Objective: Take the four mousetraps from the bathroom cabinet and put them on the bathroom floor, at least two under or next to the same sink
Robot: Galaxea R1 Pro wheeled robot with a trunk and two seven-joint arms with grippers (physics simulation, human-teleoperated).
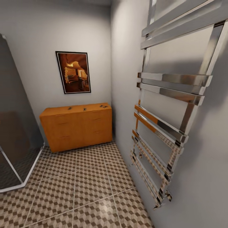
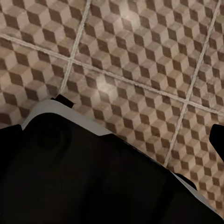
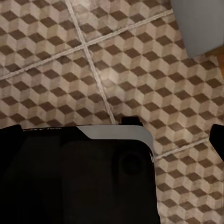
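Four mousetraps lie spread along the top of the orange cabinet against the far wall, beyond the cube-patterned bathroom floor. Both tools are wide open in the wrist views.

Grey walls enclose a narrow bathroom. A chrome towel rail hangs at right (framed picture on the far wall). Glass shower screen stands left.
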